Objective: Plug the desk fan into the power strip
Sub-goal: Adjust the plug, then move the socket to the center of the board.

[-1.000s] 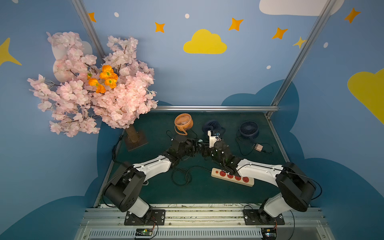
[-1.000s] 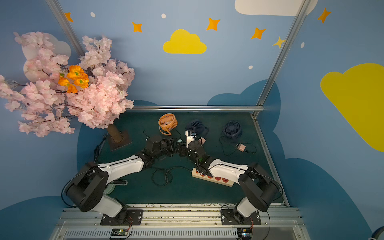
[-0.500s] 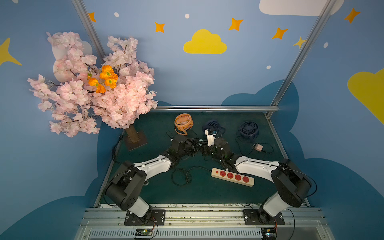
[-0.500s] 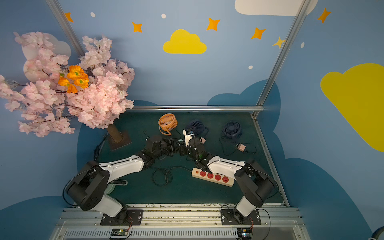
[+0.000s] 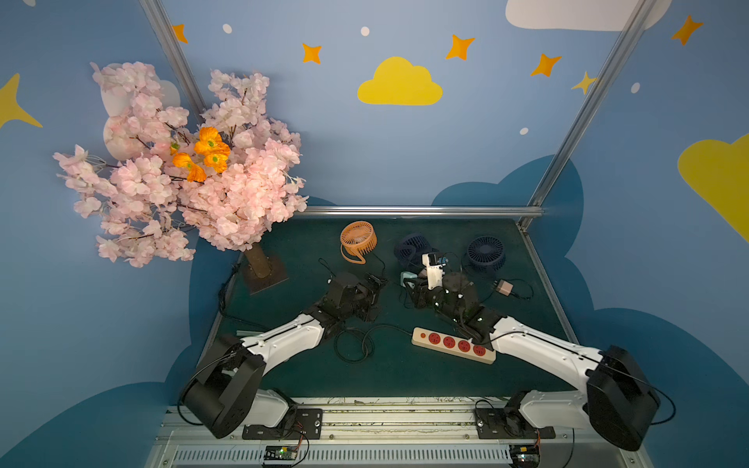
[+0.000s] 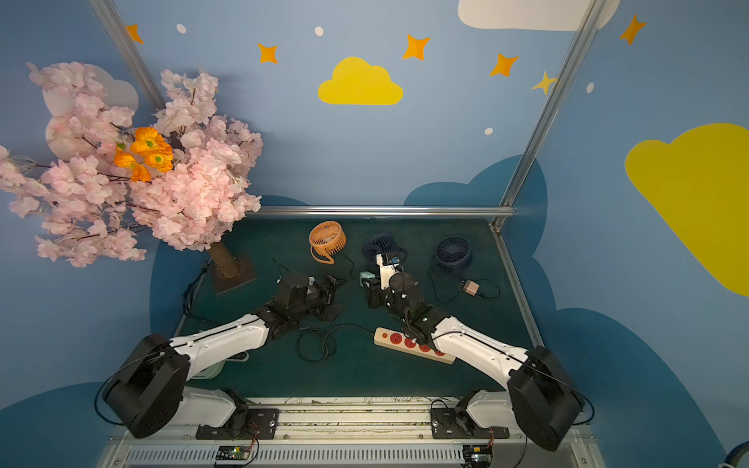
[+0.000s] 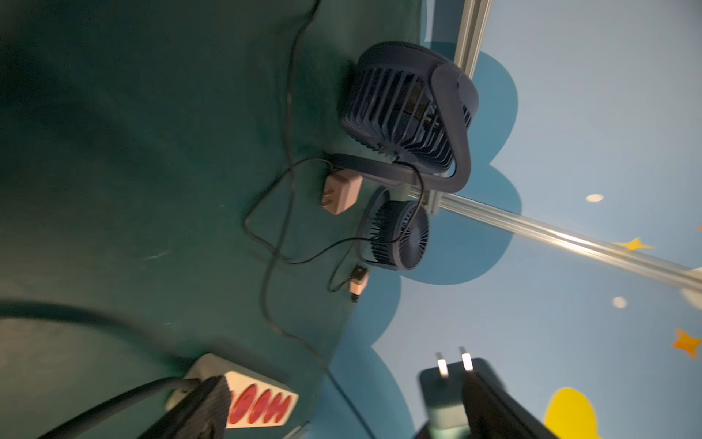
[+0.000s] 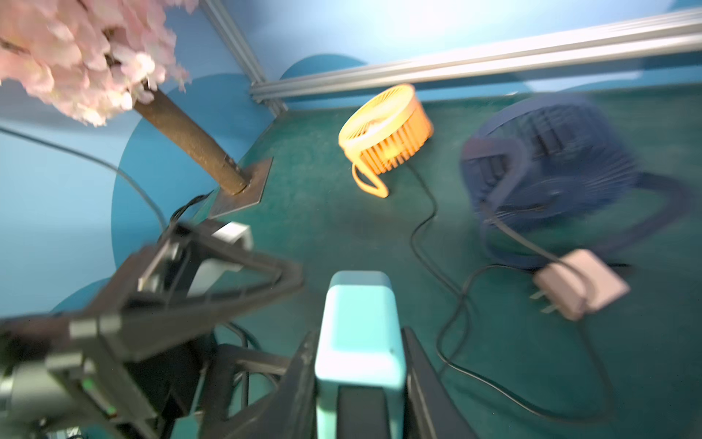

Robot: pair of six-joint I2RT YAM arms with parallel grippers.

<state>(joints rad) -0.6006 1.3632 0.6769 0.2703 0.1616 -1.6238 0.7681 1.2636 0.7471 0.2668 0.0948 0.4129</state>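
I have the right gripper [image 8: 361, 384] closed on a light teal plug [image 8: 359, 330]; in the right wrist view its two dark fingers [image 8: 300, 384] press against the plug's sides. In the left wrist view that same plug [image 7: 444, 395] shows two metal prongs, held up off the mat. In both top views the plug [image 5: 408, 278] sits at the tip of the right gripper [image 5: 414, 288], in the middle of the table, nearer than the middle fan.

My left gripper [image 5: 375, 283] is spread wide and holds nothing. It faces the right gripper across a small gap, just left of the plug. In the left wrist view one dark finger [image 7: 197, 406] shows blurred in front of the strip.

The strip [image 5: 453, 345] lies flat on the green mat [image 5: 308, 251] at the near right, angled, with its four red sockets up. The right forearm passes over its right end. Its black cord [image 5: 356, 340] loops on the mat to the left, under the left arm.

Three fans stand along the far side: an orange fan [image 5: 357, 240] on the left, a dark blue fan [image 5: 411, 248] in the middle, partly hidden by the right wrist, and another blue fan [image 5: 485, 252] on the right. A pink plug [image 5: 504, 288] lies on the mat near the right fan, with thin black wire around it. A second pink plug [image 8: 581, 289] lies just beside the middle fan.

A pink blossom tree [image 5: 182, 174] stands at the far left corner.
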